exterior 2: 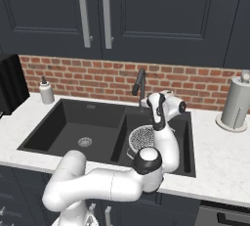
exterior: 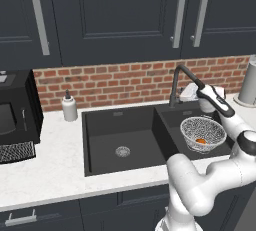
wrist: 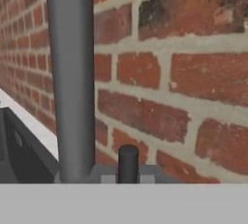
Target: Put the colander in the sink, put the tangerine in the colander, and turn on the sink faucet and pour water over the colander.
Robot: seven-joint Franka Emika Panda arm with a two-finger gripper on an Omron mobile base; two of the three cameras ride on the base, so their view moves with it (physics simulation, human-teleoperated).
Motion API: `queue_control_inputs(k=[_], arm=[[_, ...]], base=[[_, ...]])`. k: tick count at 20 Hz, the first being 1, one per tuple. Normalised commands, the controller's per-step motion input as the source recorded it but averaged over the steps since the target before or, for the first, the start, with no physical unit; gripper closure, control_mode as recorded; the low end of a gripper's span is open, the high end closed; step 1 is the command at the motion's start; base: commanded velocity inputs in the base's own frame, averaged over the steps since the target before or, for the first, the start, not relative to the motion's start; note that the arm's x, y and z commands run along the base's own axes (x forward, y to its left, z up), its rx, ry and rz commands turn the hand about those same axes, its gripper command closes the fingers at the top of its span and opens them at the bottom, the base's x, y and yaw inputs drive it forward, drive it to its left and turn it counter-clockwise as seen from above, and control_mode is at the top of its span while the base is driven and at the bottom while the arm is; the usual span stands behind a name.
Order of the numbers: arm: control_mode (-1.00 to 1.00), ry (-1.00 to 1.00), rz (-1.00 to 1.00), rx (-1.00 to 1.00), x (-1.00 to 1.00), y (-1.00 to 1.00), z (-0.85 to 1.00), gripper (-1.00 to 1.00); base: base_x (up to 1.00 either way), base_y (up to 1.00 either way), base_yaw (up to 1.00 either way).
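Gripper shut, empty, close beside faucet near lever. Risk: glancing off lever, or spout aimed away from colander holding tangerine.

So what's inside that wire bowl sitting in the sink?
A tangerine lies at the bottom of the colander, which sits in the right basin of the sink. From the right, the robot's arm covers most of the colander, hiding the fruit.

Both base views look forward and down from behind the arm, sharing the sink; hand view sits close, facing the faucet and brick wall.
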Motion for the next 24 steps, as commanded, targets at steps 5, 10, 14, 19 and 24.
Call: queue_control_inputs(k=[5,10,14,19,24], arm=[[-1.0,0.0,0.0,0.0,0.34,-0.06,-0.05,1.0],[-1.0,0.0,-0.03,0.0,0.35,-0.38,-0.14,1.0],[-1.0,0.0,-0.14,0.0,0.04,-0.85,-0.27,1.0],[-1.0,0.0,-0.17,0.0,0.0,-1.0,-0.43,1.0],[-1.0,0.0,-0.19,0.0,-0.02,-1.0,-0.74,1.0]], base=[[0.0,0.0,0.0],[0.0,0.0,0.0],[0.0,0.0,0.0],[0.0,0.0,0.0],[0.0,0.0,0.0]])
